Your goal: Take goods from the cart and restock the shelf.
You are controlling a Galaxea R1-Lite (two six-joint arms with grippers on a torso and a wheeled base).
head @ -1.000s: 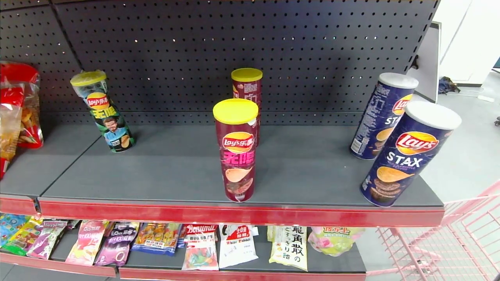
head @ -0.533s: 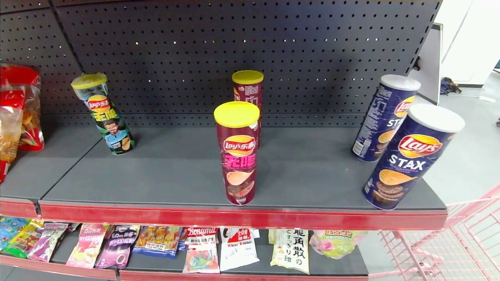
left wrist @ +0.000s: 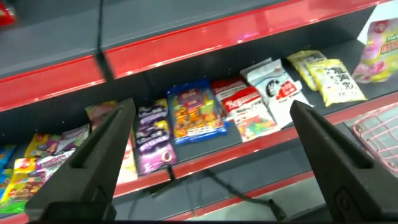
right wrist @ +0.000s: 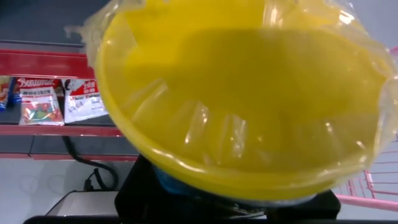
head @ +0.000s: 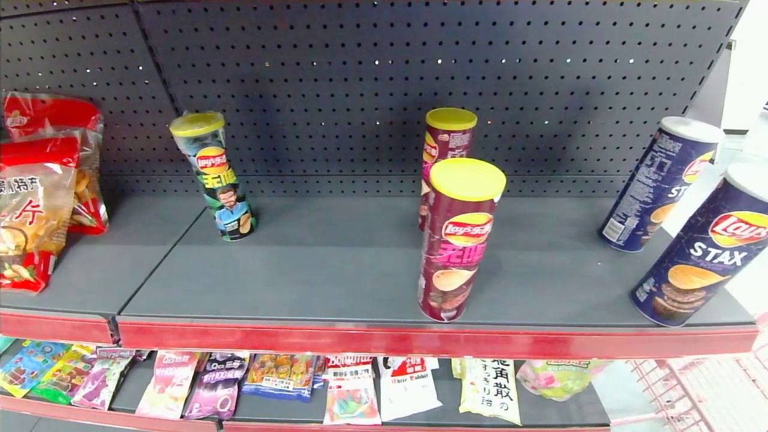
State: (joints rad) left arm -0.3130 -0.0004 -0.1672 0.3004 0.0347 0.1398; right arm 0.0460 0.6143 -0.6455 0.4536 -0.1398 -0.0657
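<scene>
Currently the right gripper [right wrist: 205, 202] clamps a yellow-lidded can [right wrist: 242, 93] in front of the shelving; the left gripper [left wrist: 211, 109] has its fingers spread, empty. Judgement: lift the can over the red lip [head: 360, 339] and seat it upright on the shelf [head: 336, 270] between the green can [head: 219, 174] and maroon can [head: 459, 240].

The front blue can [head: 708, 258] is cut off by the head view's right edge, losing part of its lid. The rear maroon can [head: 450, 137] is mostly hidden behind the front maroon can [head: 459, 240]. The snack bags [head: 36, 198] run off the left edge. The red shelf lip [head: 300, 336] covers the tops of the packets [head: 360, 390] below. The pink cart [head: 696, 393] is cut down to a corner. In the right wrist view, a yellow lid [right wrist: 242, 93] hides nearly all of its can's body.
</scene>
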